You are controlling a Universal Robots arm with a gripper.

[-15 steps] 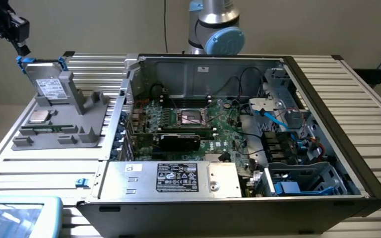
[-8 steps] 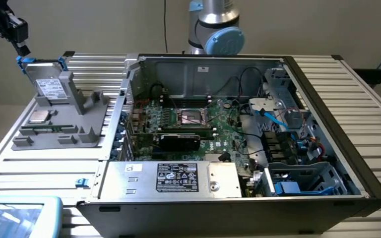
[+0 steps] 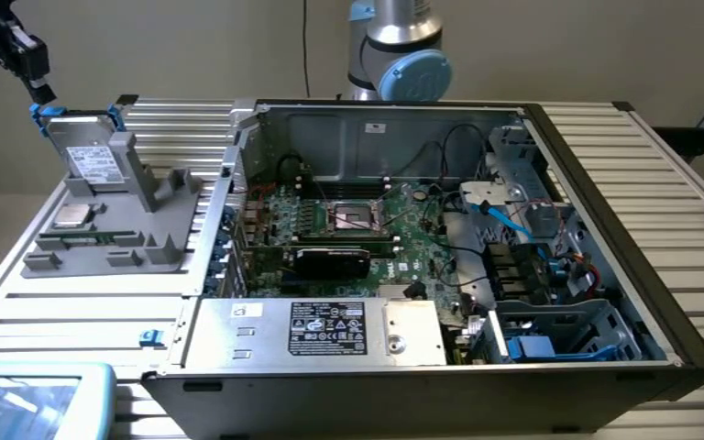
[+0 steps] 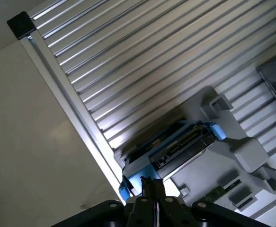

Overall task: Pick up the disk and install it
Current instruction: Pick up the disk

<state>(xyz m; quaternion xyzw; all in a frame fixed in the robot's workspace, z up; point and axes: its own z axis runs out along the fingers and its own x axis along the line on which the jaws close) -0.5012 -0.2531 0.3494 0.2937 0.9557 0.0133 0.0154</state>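
Exterior view: the disk (image 3: 91,158), silver-grey with a white label and a blue frame, stands upright in a grey holder (image 3: 120,249) on the counter (image 3: 83,316), at the exterior view's left. The fingers (image 3: 41,90) hang just above its top corner.

Wrist view: the fingers (image 4: 152,189) are pressed together, gripping nothing — the disk (image 4: 182,144) lies edge-on just beyond.

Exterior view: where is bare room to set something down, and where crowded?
Free: table slats on the exterior view's right of the computer case, and between the grey fixture and the near edge. Crowded: inside the case, and around the disk.
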